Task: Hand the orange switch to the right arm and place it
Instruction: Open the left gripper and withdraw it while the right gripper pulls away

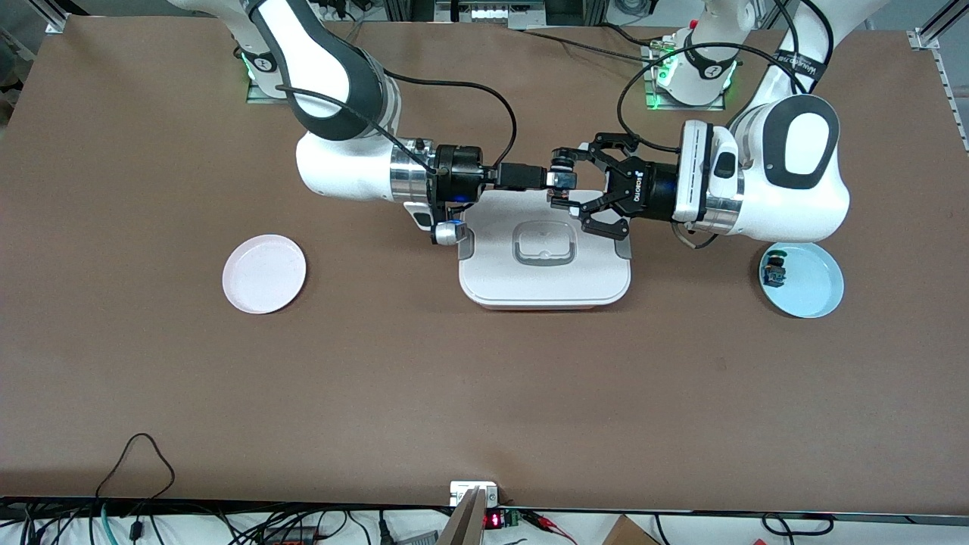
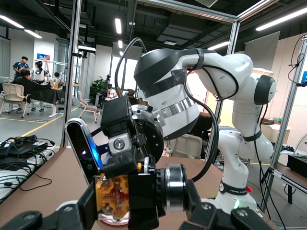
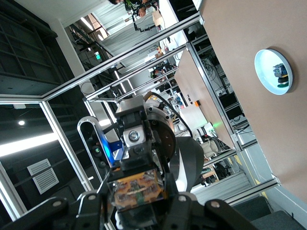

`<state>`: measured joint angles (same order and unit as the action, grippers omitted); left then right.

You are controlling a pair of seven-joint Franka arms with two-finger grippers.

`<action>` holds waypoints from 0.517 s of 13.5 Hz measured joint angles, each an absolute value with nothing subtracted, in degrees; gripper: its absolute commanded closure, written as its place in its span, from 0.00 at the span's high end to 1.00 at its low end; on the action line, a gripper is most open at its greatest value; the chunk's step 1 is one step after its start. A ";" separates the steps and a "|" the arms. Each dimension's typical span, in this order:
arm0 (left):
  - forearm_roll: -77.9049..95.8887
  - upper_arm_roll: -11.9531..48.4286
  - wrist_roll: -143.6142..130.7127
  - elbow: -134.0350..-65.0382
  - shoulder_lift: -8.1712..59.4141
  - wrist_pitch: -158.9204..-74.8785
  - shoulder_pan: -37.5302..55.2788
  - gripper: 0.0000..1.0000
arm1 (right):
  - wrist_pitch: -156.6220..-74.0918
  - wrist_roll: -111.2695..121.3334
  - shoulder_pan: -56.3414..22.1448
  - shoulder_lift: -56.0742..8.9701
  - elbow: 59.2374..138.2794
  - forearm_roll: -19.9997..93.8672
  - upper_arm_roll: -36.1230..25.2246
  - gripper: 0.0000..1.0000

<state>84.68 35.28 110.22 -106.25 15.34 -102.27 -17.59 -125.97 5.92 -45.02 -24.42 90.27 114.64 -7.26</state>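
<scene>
The orange switch [image 1: 561,180] hangs in the air over the edge of a white lidded box, held between both grippers. My left gripper [image 1: 565,179], the black claw, is shut on it end to end. In the left wrist view the switch's orange part [image 2: 112,199] and silver ring sit between the claw's fingers. My right gripper [image 1: 551,180], slim and black, comes from the right arm's end and is shut across the switch's middle. In the right wrist view the switch [image 3: 136,191] sits tight between dark fingers.
The white lidded box [image 1: 545,288] lies at the table's middle, under both hands. A pink plate [image 1: 264,273] lies toward the right arm's end. A blue plate [image 1: 816,286] toward the left arm's end holds another small switch [image 1: 774,271]; both show in the right wrist view [image 3: 265,64].
</scene>
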 measured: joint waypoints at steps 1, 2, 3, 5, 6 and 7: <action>84.68 35.39 110.23 -106.26 15.34 -101.94 -17.84 0.99 | -126.03 5.96 -45.09 -24.45 90.14 114.67 -7.24 0.00; 84.68 35.53 110.25 -106.27 15.33 -101.51 -18.18 1.00 | -126.16 5.97 -45.18 -24.56 89.86 114.76 -7.19 0.00; 84.68 35.51 110.29 -106.26 15.27 -100.90 -19.01 1.00 | -126.45 5.97 -45.18 -24.62 89.77 114.77 -7.21 0.00; 84.68 35.25 110.29 -106.27 15.24 -97.77 -22.64 1.00 | -126.47 5.97 -45.01 -24.63 89.79 114.77 -7.54 0.00; 84.68 35.14 110.29 -106.27 15.24 -96.23 -24.05 1.00 | -126.47 5.97 -44.94 -24.63 89.79 114.77 -7.58 0.00; 84.68 35.06 110.32 -106.31 15.24 -95.41 -24.95 1.00 | -126.47 5.97 -44.94 -24.63 89.79 114.77 -7.58 0.00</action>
<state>84.68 35.06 110.32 -106.31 15.24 -95.41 -24.95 -126.47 5.97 -44.94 -24.63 89.79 114.77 -7.58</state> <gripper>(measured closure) 0.000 0.555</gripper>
